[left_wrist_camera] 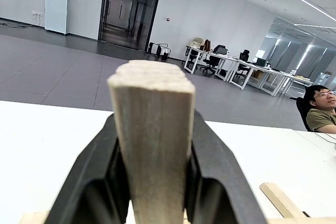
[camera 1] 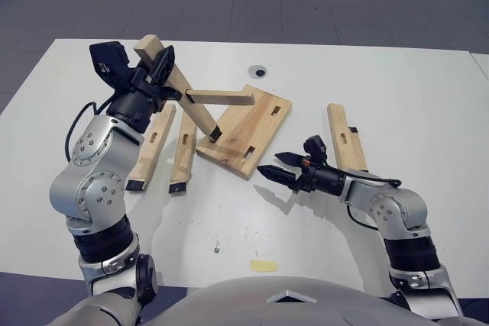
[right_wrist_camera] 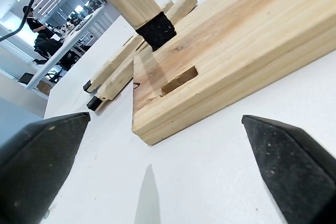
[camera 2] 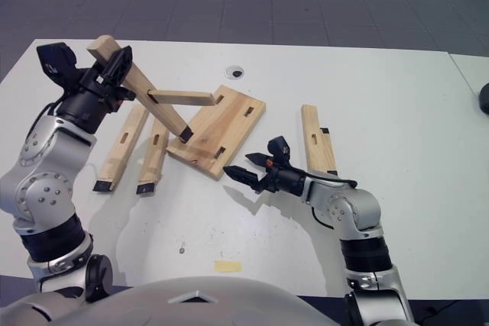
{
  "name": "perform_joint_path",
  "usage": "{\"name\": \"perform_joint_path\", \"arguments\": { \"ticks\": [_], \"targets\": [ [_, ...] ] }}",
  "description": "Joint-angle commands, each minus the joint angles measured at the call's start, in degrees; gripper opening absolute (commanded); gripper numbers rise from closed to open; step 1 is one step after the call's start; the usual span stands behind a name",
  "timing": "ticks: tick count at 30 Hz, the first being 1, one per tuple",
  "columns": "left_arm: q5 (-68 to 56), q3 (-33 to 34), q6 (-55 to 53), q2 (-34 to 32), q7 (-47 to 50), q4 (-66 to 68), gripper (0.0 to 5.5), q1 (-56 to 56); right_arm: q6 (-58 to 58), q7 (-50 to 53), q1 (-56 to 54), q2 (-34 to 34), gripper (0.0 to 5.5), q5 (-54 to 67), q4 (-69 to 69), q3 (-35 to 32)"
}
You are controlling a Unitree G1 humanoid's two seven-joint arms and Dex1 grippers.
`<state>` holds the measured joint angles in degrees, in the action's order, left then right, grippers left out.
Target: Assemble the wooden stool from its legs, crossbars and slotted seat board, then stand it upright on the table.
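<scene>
My left gripper [camera 1: 163, 64] is shut on the upper end of a wooden leg [camera 1: 186, 94] and holds it tilted. A crossbar [camera 1: 221, 98] sticks out sideways from that leg. The leg's black-tipped foot [camera 1: 215, 133] rests on the slotted seat board [camera 1: 248, 129], which lies flat mid-table. In the left wrist view the leg's end [left_wrist_camera: 152, 129] sits between the black fingers [left_wrist_camera: 100, 171]. My right gripper [camera 1: 281, 167] is open just above the table, facing the board's near corner [right_wrist_camera: 157, 124]. Two loose legs [camera 1: 153, 146] [camera 1: 183, 152] lie left of the board, and a third [camera 1: 345, 137] lies to its right.
The white table [camera 1: 397, 89] has a round cable hole [camera 1: 260, 72] behind the board. A small screw [camera 1: 217, 247] and a yellow sticky strip [camera 1: 263, 266] lie near the front edge. Bare tabletop stretches to the right and back.
</scene>
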<state>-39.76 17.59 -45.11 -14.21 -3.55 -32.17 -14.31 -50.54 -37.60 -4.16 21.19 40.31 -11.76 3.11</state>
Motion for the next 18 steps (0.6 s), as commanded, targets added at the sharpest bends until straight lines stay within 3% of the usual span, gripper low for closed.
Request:
{"name": "perform_joint_path", "arguments": {
  "ticks": [1, 10, 18],
  "targets": [
    [-0.81, 0.55, -0.68, -2.11, -1.32, 0.24, 1.02, 1.02, 0.67, 0.19, 0.18, 0.57, 5.40, -0.46, 0.58, -1.51],
    [4.37, -4.00, 2.79, -7.69, -7.00, 4.31, 1.02, 3.61, 1.63, 0.79, -0.12, -0.13, 5.40, -1.15, 0.13, -1.77],
    [7.90, -10.42, 10.27, -5.18, -9.77, 11.02, 1.02, 1.71, 1.61, 1.81, 0.22, -1.39, 5.40, -0.86, -0.76, -1.57]
  ]
}}
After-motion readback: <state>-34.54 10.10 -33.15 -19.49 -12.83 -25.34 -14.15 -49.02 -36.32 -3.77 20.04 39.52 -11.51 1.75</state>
